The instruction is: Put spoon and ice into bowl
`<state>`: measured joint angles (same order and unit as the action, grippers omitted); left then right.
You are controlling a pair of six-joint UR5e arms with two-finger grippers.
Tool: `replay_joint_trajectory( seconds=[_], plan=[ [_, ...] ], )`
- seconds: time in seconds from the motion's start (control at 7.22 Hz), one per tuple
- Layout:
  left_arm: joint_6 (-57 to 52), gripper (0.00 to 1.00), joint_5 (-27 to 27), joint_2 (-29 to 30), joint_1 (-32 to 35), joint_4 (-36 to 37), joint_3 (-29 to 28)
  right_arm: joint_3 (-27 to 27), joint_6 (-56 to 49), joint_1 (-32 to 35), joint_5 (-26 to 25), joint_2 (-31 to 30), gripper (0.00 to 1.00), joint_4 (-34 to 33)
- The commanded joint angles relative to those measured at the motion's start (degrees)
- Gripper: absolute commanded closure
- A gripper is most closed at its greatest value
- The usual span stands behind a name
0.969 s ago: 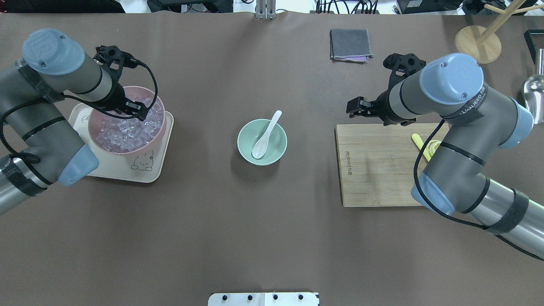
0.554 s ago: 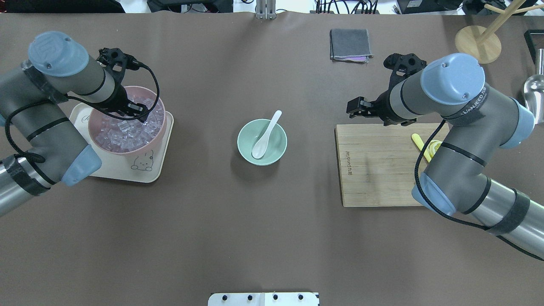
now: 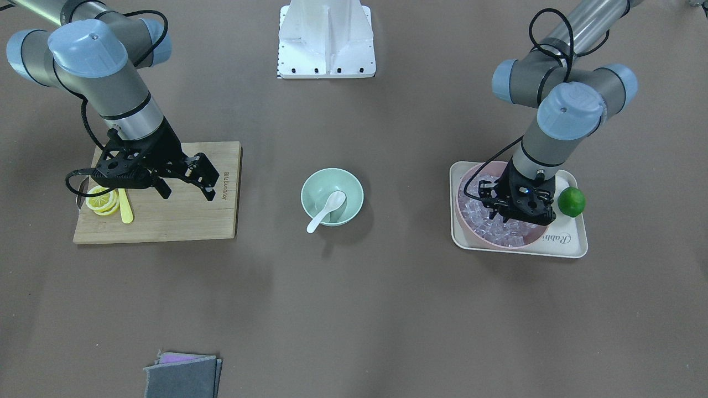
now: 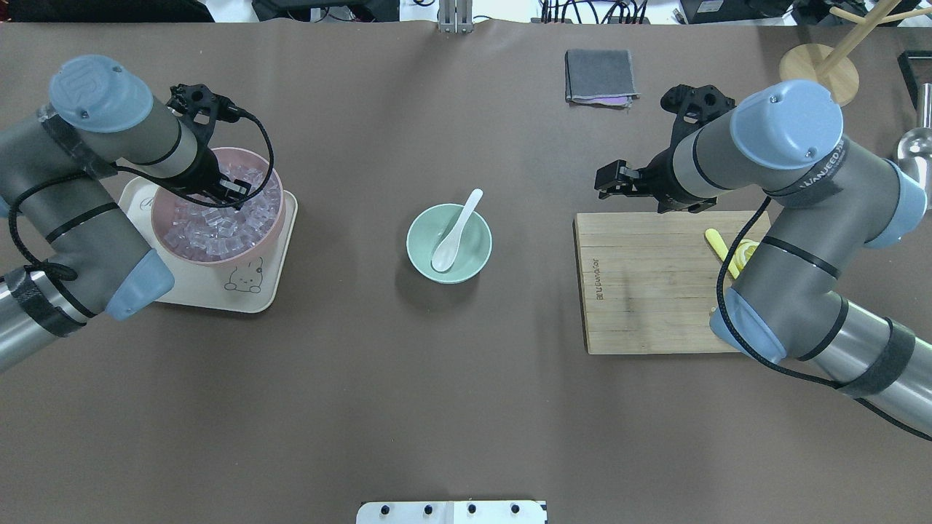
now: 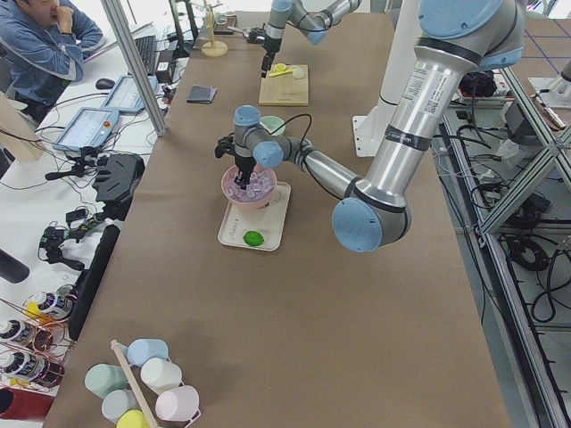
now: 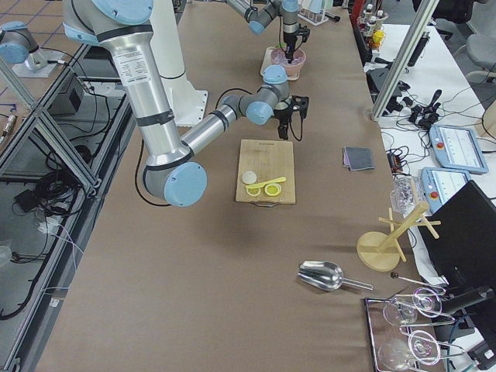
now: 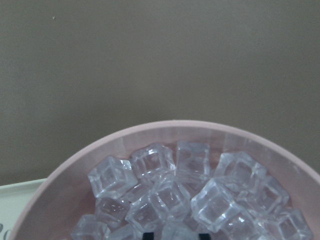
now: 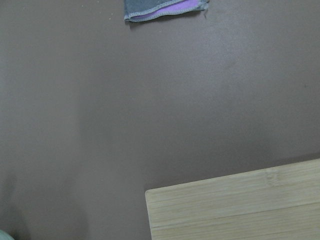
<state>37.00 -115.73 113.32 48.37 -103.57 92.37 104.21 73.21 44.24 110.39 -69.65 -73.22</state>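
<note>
The white spoon lies in the mint-green bowl at the table's middle, its handle over the far rim; both show in the front view, spoon and bowl. Clear ice cubes fill a pink bowl on the left. My left gripper is down among the cubes; in the left wrist view its two fingertips stand one cube-width apart with an ice cube between them. My right gripper is open and empty above the cutting board's far-left corner.
The pink bowl stands on a cream tray with a lime. A wooden cutting board on the right holds lemon slices and a yellow knife. A grey cloth and a wooden mug tree are at the far right.
My left gripper has sunk a little deeper into the ice and its fingers have drawn together. My right arm has shifted slightly away from the board.
</note>
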Motion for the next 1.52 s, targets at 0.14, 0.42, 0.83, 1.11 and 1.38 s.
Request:
replay_joint_trajectory(
  seconds=[0.14, 0.42, 0.83, 1.11, 1.38],
  plan=[
    [-0.08, 1.0, -2.48, 0.23, 1.45, 2.39, 2.71, 0.2, 0.0, 0.23, 0.44, 0.04, 0.0, 0.0],
    [0.61, 1.0, -5.36, 2.67, 2.42, 6.79, 7.63, 0.11, -0.17, 1.54, 1.49, -0.22, 0.0, -0.08],
    [10.86, 1.0, -5.3, 11.37, -0.62, 7.86, 6.86, 0.03, -7.18, 6.11, 4.93, -3.55, 0.0, -0.17],
    [18.86, 1.0, -0.41, 16.72, -8.25, 7.51, 4.15, -0.06, -14.91, 10.05, 7.62, -7.15, 0.0, -0.08],
    [25.99, 1.0, 6.12, 21.14, -14.96, 1.05, -2.07, -0.15, -22.72, 14.63, 11.07, -10.84, 0.0, 0.0]
  ],
)
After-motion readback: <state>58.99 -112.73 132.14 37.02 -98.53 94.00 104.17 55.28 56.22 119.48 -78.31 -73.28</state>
